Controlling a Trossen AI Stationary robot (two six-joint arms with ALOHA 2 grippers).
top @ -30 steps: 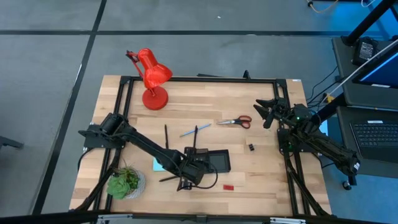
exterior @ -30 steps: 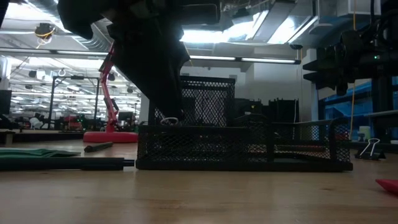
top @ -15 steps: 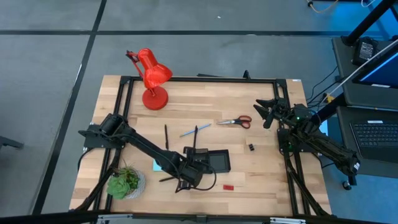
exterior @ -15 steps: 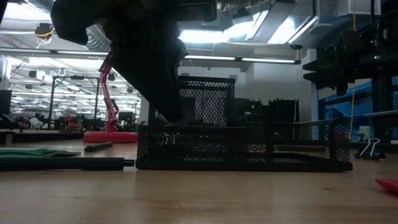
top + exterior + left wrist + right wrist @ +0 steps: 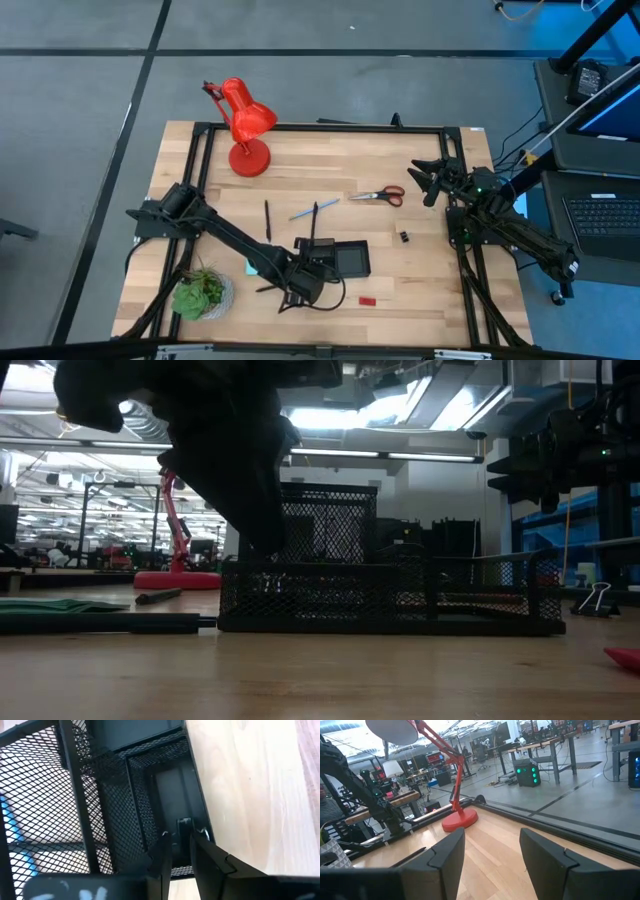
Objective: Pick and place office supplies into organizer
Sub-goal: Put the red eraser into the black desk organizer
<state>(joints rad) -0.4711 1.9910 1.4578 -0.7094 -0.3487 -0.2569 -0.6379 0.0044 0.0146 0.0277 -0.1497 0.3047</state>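
Two grippers seen. Left gripper (image 5: pixel 181 851) lowered into organizer (image 5: pixel 335 259) left compartment, fingers nearly together, clamped on small clip (image 5: pixel 185 822) for drop-off inside. Right gripper (image 5: pixel 428 184) parked at table's 3 o'clock, fingers apart, empty. Scissors (image 5: pixel 378 196) left at 1 o'clock from organizer.

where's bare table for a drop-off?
Free: the back middle, between the red lamp and scissors; the front right corner, past the red piece. Crowded: around the organizer, where the left gripper works, with pens just behind.
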